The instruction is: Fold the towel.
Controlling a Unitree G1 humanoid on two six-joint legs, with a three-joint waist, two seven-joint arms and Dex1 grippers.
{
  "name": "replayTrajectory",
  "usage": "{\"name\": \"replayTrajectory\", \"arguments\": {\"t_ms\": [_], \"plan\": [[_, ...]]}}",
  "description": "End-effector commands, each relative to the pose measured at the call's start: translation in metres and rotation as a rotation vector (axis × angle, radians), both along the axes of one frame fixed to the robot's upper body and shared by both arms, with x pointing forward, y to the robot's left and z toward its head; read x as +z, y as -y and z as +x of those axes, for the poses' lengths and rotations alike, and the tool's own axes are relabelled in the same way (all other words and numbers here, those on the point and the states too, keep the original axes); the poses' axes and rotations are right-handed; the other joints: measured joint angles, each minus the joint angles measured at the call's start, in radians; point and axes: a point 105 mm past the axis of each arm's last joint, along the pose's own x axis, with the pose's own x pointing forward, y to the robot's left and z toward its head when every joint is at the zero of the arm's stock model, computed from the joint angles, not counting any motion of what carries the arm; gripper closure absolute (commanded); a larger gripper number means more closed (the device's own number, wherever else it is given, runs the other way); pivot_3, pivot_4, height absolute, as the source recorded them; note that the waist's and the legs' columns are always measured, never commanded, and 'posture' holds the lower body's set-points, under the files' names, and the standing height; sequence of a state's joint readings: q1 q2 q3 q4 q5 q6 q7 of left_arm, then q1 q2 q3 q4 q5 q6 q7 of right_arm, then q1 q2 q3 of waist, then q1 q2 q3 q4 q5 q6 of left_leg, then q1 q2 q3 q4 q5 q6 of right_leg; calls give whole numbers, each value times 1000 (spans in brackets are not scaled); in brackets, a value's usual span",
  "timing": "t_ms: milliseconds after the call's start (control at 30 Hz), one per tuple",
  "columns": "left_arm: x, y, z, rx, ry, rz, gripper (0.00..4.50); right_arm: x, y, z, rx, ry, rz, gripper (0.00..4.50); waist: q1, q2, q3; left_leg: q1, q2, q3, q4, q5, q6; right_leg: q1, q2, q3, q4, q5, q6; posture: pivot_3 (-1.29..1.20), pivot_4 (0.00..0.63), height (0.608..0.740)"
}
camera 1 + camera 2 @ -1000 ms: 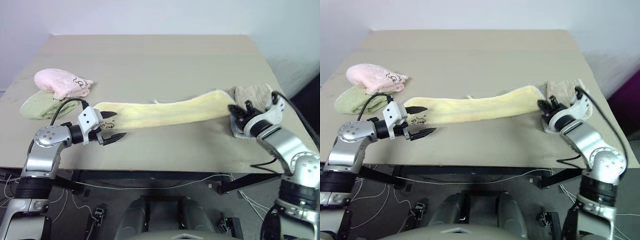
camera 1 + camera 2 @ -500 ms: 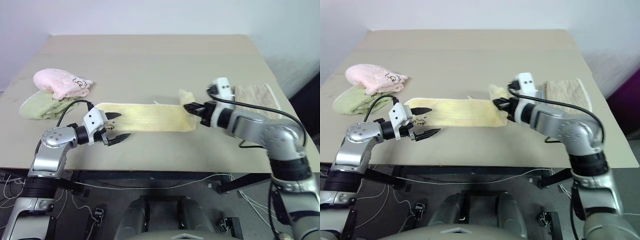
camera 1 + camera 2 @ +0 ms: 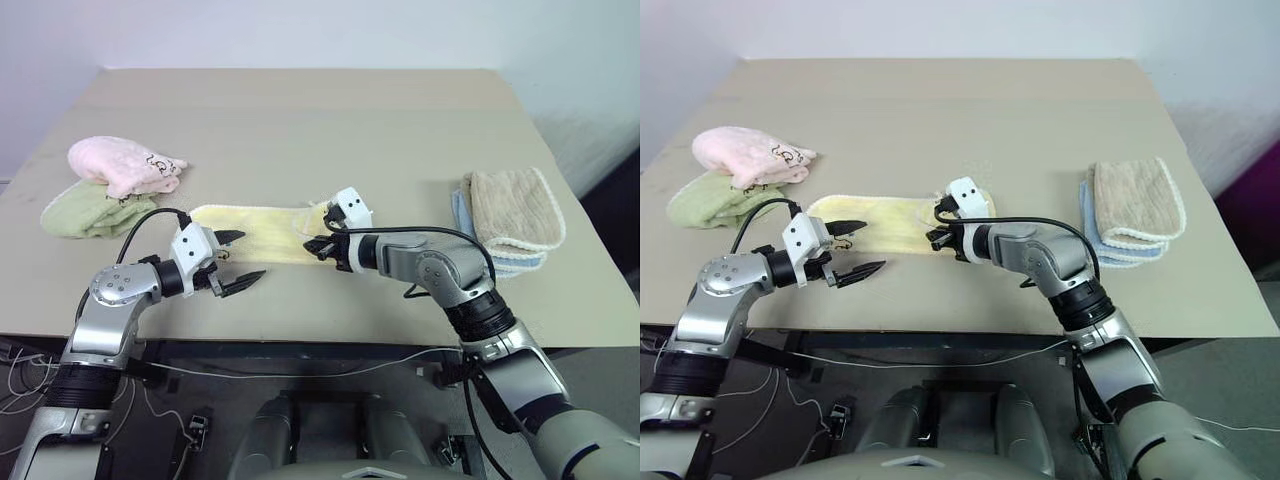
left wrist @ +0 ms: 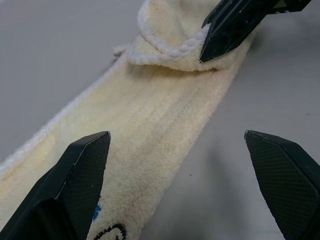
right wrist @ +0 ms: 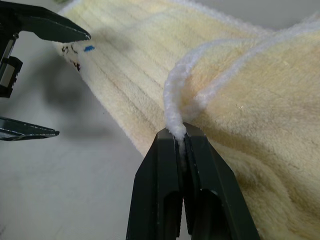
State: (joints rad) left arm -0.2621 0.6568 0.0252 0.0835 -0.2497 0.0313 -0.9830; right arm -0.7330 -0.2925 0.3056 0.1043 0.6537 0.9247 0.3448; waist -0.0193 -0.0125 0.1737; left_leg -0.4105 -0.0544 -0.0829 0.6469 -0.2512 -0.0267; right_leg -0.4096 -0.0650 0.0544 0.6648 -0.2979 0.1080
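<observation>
I see the table (image 3: 300, 120) across most of the frame, with the towel (image 3: 262, 228) lying left of centre, its right end doubled back over itself. At centre my right gripper (image 3: 318, 246) is clamped on that end's whitish edging. At lower left my left gripper (image 3: 236, 264) hangs released by the towel's near end.

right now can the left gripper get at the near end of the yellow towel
Probably yes. The left gripper is open right at that end of the towel, with nothing between; the right gripper pinches the folded-over end farther along.
</observation>
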Motion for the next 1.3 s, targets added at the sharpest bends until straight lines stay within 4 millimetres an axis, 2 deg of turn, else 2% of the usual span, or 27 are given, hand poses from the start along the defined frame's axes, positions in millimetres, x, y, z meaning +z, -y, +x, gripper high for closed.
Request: {"name": "replayTrajectory", "arguments": {"t_ms": [33, 100, 167, 367, 467, 533, 600, 667, 800, 833, 1000, 1167, 1233, 1300], "plan": [[16, -3, -1, 8, 59, -5, 0, 13, -1, 4, -3, 46, 54, 4232, 0, 0, 0, 0, 0, 0, 0, 0, 0, 0, 0, 0, 0, 0, 0, 0, 150, 740], [16, -3, -1, 11, 58, -8, 0, 17, -1, 4, 3, 43, 79, 3786, 0, 0, 0, 0, 0, 0, 0, 0, 0, 0, 0, 0, 0, 0, 0, 0, 150, 740], [17, -3, -1, 16, 59, -19, 0, 23, -1, 1, 15, 45, 112, 3140, 0, 0, 0, 0, 0, 0, 0, 0, 0, 0, 0, 0, 0, 0, 0, 0, 150, 740], [19, -13, -7, 101, 45, -108, 0, 61, 12, -13, 18, 187, 202, 1163, 0, 0, 0, 0, 0, 0, 0, 0, 0, 0, -1, 0, 0, 0, 0, 0, 150, 740], [27, -28, -7, 216, 41, -238, 0, 68, 27, -14, -1, 272, 196, 1163, 1, 0, 0, 0, 0, 0, -1, 0, 0, 0, -1, 0, 0, 0, 0, 0, 150, 740], [33, -42, -6, 339, 19, -367, 0, 60, 41, 0, -58, 317, 147, 1596, 0, 0, 0, 0, 0, 0, 0, 0, 0, 1, -1, 0, 0, 0, 0, 0, 150, 740], [36, -48, -5, 402, -13, -471, 0, 55, 46, 8, -77, 337, 120, 2160, 0, 0, 0, 0, 0, 0, 0, 0, 0, 1, -1, 0, 0, 0, 0, 0, 150, 740], [38, -47, -7, 447, -56, -609, 0, 48, 45, 16, -72, 364, 90, 2860, 0, 0, 0, 1, 0, 0, 0, 0, 0, 1, -1, 0, 0, 0, 0, 0, 150, 740], [28, -41, -16, 541, -150, -776, 0, 23, 35, 24, -15, 391, 30, 4305, -3, 0, 0, 1, 0, 0, 0, 0, 0, 1, -1, 0, 0, 0, 0, 0, 150, 740], [25, -41, -18, 569, -172, -814, 0, 11, 32, 25, 1, 392, 1, 4439, -3, 0, 0, 0, 0, 0, 0, 0, 0, 1, 0, 0, 0, 0, 0, 0, 150, 740], [15, -43, -29, 658, -228, -889, 0, -26, 22, 26, 38, 368, -61, 4439, -1, -1, 0, 1, 0, 0, 0, 0, 0, 1, 1, 0, 0, 0, 0, 0, 150, 740], [5, -50, -36, 750, -267, -936, 0, -49, 25, 26, 43, 340, -123, 4439, -1, -2, -2, 4, 0, 0, 0, 0, -1, 4, 1, 0, -1, 0, 0, 0, 150, 740], [1, -53, -38, 793, -285, -959, 0, -42, 25, 23, 53, 365, -96, 4439, -1, -2, -2, 5, 0, 0, 0, 0, -1, 5, 1, 0, -1, 0, 0, 0, 150, 740], [-4, -55, -39, 832, -309, -975, 0, -23, 25, 22, 61, 418, -44, 4439, 0, -2, -2, 5, 0, 0, 0, 0, -1, 5, 1, 0, -1, 0, 0, 0, 150, 740]]}}
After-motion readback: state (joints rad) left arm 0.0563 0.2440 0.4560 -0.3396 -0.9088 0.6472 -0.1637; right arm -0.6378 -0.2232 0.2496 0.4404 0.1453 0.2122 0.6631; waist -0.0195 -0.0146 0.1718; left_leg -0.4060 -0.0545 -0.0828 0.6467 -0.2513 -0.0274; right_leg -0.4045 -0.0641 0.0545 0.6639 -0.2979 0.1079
